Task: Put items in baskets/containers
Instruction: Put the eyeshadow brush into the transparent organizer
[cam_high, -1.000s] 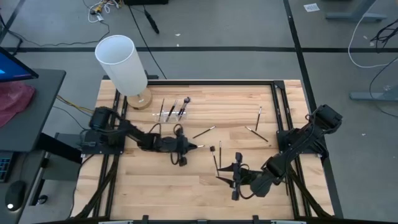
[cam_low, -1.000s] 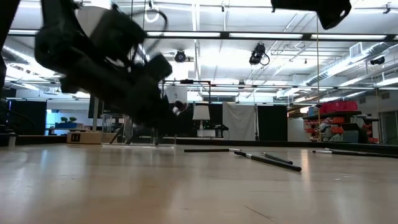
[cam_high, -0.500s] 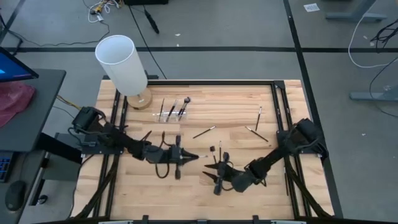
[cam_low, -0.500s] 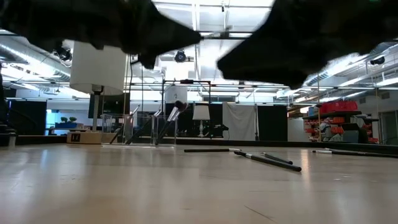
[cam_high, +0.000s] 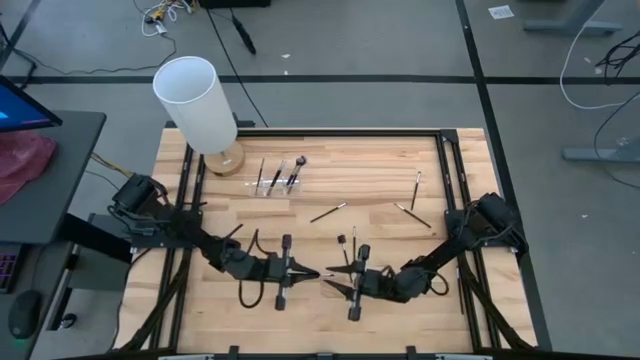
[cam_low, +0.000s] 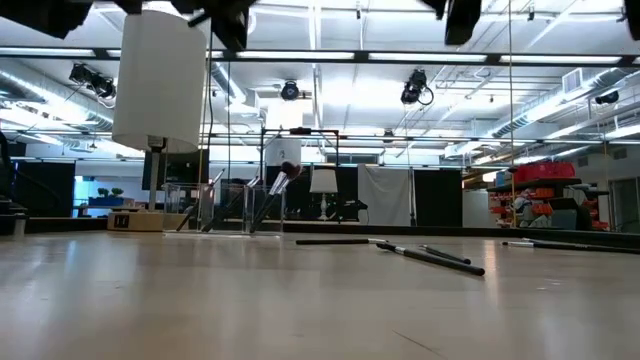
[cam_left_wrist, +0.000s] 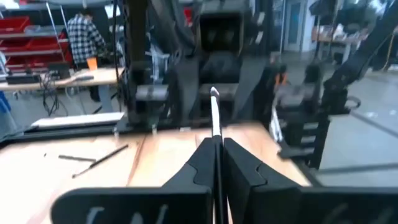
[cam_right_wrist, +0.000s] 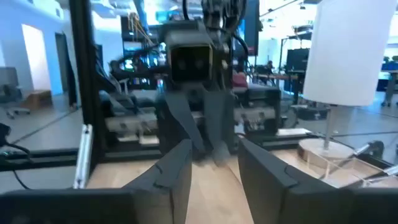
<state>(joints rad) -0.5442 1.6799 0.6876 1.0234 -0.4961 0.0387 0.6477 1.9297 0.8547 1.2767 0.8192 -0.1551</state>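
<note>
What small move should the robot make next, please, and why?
Probably ease the open right claw forward around the free end of the brush: the left claw is shut on it, and the two claws face each other tip to tip near the front of the table.

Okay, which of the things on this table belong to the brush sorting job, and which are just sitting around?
Part of the job:
- makeup brush pinched in the shut left gripper
- loose brushes on the wood
- clear holder, some brushes already in it
- open right gripper, facing the left one

Just lying about:
- white cylinder lamp
- wooden table
</note>
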